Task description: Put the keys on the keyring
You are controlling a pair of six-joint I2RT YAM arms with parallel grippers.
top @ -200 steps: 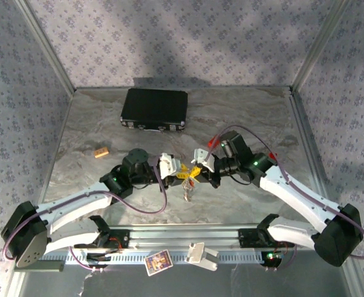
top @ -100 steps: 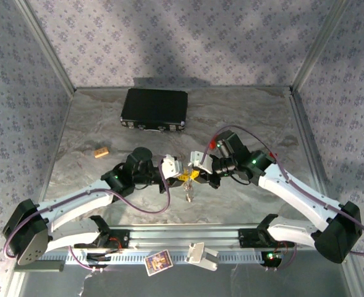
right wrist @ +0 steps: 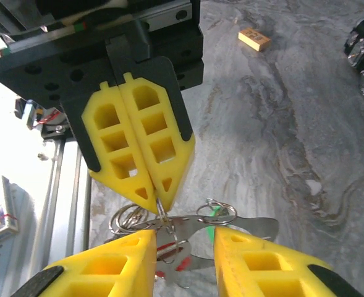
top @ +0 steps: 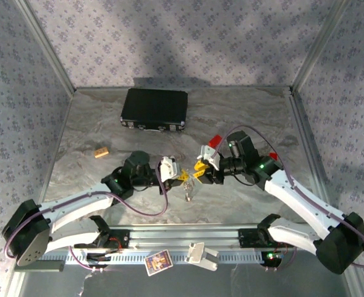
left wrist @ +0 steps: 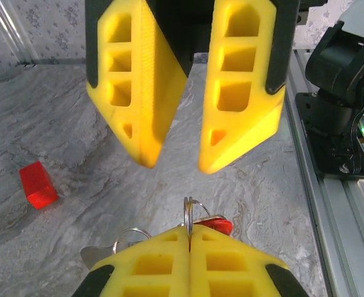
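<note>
mid-threading, our left gripper [left wrist: 189, 230] pinches the keyring [left wrist: 187, 210] while our right gripper [left wrist: 175, 164] hangs spread beside the keys [left wrist: 219, 225], so next it should probably grasp one squarely.

Two keys [right wrist: 212, 230], one keyring [right wrist: 127, 216], one black case [top: 154, 109], two red blocks [left wrist: 38, 184], one tan block [top: 101, 151]

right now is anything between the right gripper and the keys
Nothing visible does. The open right gripper faces the keys across bare air. They hang from a ring pinched in the shut left gripper.
</note>
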